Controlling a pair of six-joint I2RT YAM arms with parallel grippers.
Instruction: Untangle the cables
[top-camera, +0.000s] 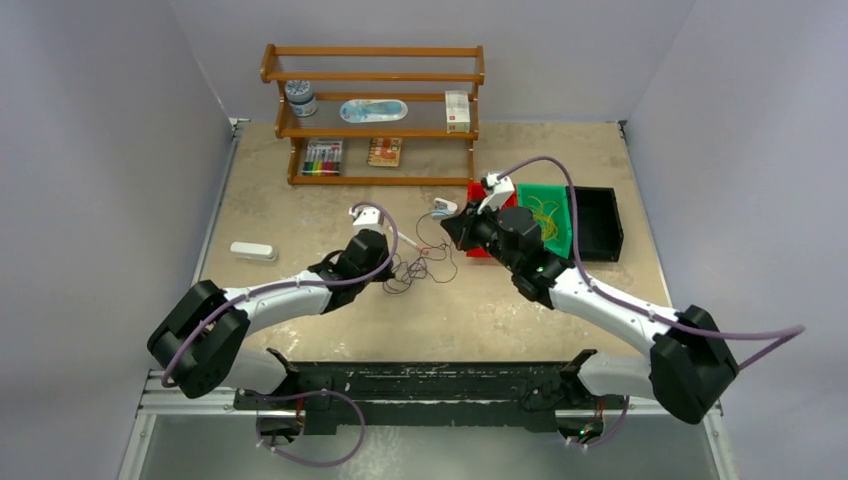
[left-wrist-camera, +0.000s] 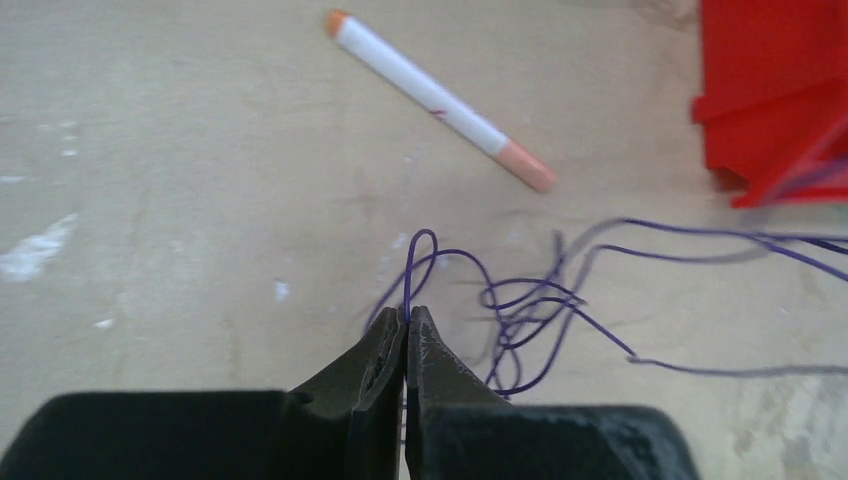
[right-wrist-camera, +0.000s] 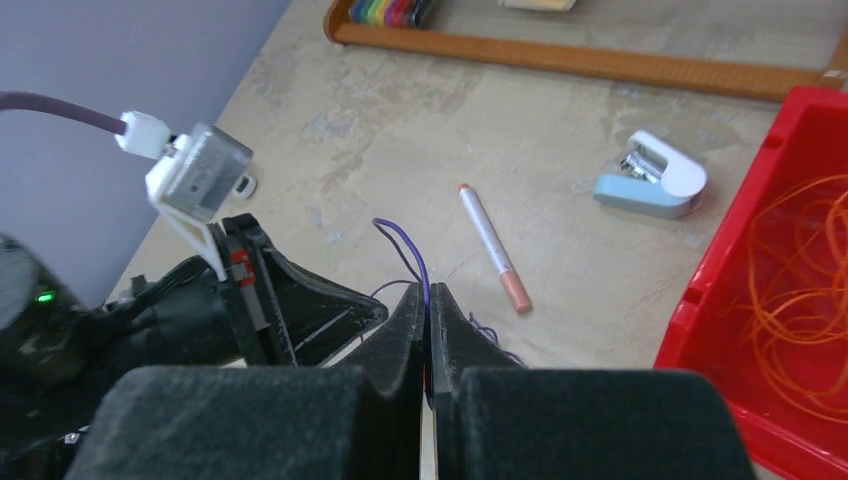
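Overhead view of two robot arms over a beige table (top-camera: 300, 215). The left arm stretches low from the near left corner toward the middle, elbow bent. The right arm reaches in from the near right corner, its wrist raised above the table beside the bins.

The left gripper (left-wrist-camera: 407, 318) has its jaws pressed together on a loop of thin purple wire, which pokes up in a small arch just past the fingertips. The right gripper (right-wrist-camera: 428, 298) is likewise clamped tight on a single purple strand that curls upward from its tips.

The purple cables (left-wrist-camera: 530, 310) lie as one loose tangle on the bare table between the two grippers, with strands trailing off toward the right.

There are three bins side by side: a red bin (right-wrist-camera: 740, 230) holding orange cables (right-wrist-camera: 810, 260), a green bin (top-camera: 558, 192) holding yellow cables (top-camera: 545, 215), and a black bin (top-camera: 598, 222).

One white pen (left-wrist-camera: 440, 100) (orange at both ends) lies just beyond the tangle, and one pale blue stapler (right-wrist-camera: 650, 180) sits farther back.
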